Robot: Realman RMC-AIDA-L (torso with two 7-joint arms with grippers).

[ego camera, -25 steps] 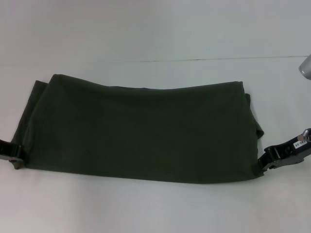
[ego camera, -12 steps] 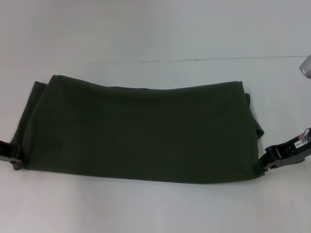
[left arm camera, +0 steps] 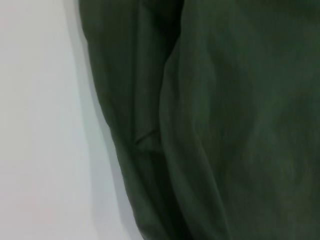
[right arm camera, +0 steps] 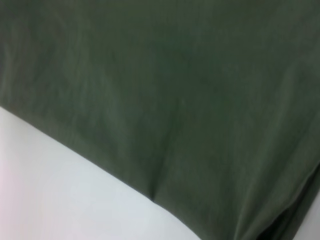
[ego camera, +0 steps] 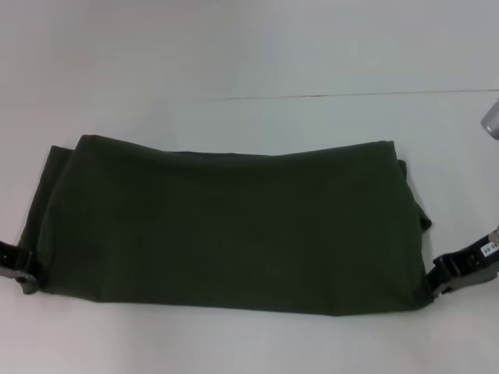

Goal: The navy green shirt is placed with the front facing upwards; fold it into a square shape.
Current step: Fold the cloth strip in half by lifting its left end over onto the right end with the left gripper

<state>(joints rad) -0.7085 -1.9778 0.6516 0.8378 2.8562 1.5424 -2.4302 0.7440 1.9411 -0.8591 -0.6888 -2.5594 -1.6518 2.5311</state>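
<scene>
The navy green shirt lies as a wide folded band across the white table, plain side up with no lettering or collar showing. My left gripper is at the band's near left corner, shut on the fabric. My right gripper is shut on the near right corner. Layered edges stick out at both ends. The left wrist view shows folded layers of the shirt beside bare table. The right wrist view shows a smooth stretch of the shirt and its straight edge.
A thin line runs across the table behind the shirt. A small grey metal part shows at the right edge. White table surface lies between the shirt and the near edge.
Both grippers have moved toward the near edge, pulling the shirt with them. The band's far edge now lies lower.
</scene>
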